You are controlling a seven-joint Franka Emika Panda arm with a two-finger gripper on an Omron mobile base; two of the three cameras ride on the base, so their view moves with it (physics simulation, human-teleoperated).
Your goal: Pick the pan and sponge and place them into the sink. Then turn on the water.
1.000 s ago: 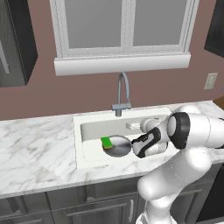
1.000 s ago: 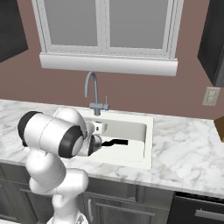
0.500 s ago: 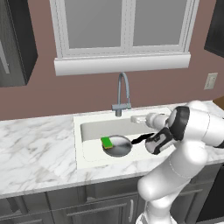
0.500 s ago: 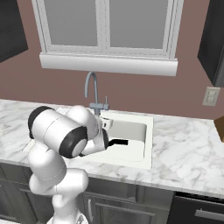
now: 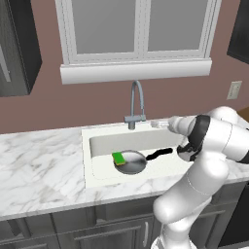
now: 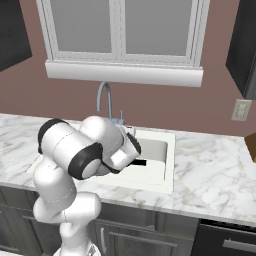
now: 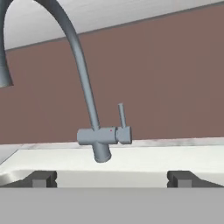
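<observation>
Claw (image 7: 111, 178) now raised, facing faucet (image 7: 98, 135)

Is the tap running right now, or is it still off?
Off. No stream falls from the faucet spout, its lever stands upright, and the sink holding the pan and sponge shows no water.

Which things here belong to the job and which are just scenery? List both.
Job: pan, sponge, sink, faucet with lever, open gripper.
Scenery: window, wall outlet, marble counter, cabinets below.
</observation>
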